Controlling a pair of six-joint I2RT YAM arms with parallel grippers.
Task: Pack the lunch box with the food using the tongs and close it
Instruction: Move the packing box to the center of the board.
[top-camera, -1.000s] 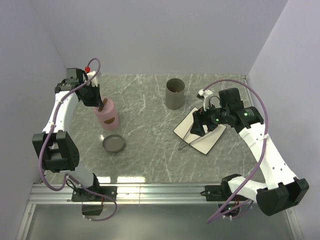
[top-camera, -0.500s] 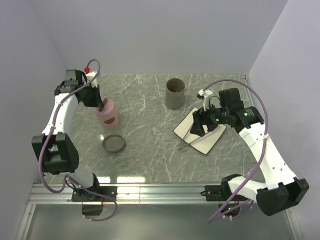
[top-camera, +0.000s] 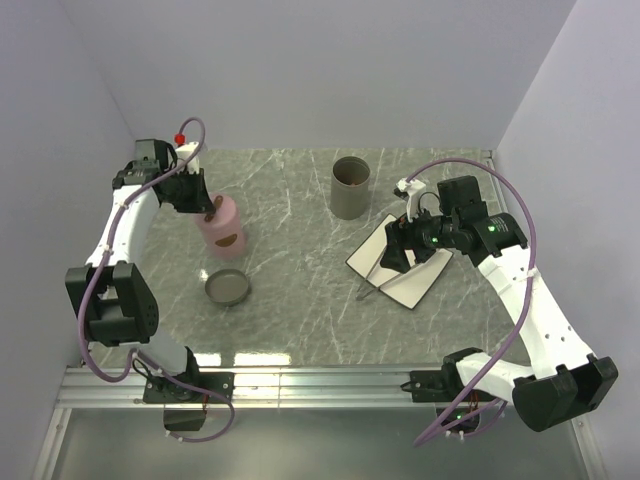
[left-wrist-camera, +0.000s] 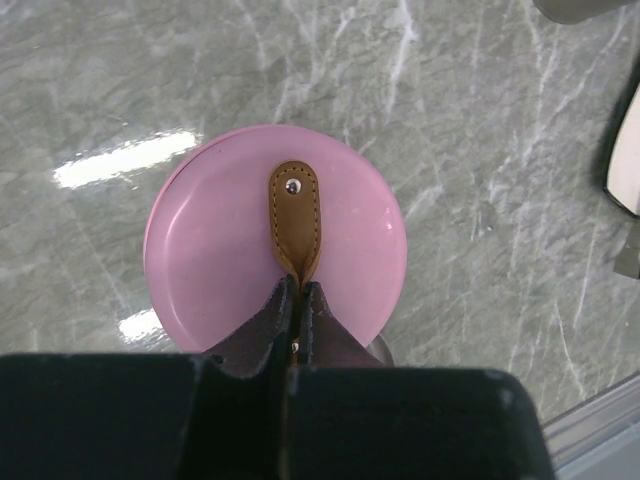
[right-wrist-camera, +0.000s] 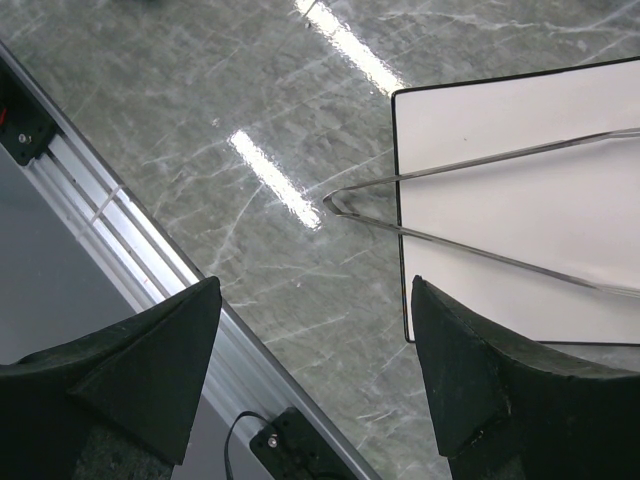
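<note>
Item: tongs (right-wrist-camera: 500, 256). Location: below and just ahead of your right claw (right-wrist-camera: 315, 300), lying on the white plate (right-wrist-camera: 470, 300), with the joined end poking off its edge over the surface. Long axis: runs finger to finger, along the claw's gap rather than across it, so you will likely need a wrist turn first. Right claw: apart, empty, the nearer one. Left claw (left-wrist-camera: 298, 290): well apart from the tongs, clamped on the brown strap (left-wrist-camera: 295, 215) of the pink lunch box (left-wrist-camera: 230, 230).

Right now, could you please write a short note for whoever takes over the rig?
Left hand: shut on the brown strap atop the pink box.
Right hand: open, over the tongs lying across the white plate, untouched.
Grey cup at the back, grey disc by the box; food not clearly visible.
Done: no packing seen. Left: take tongs, pack food, close box.
</note>
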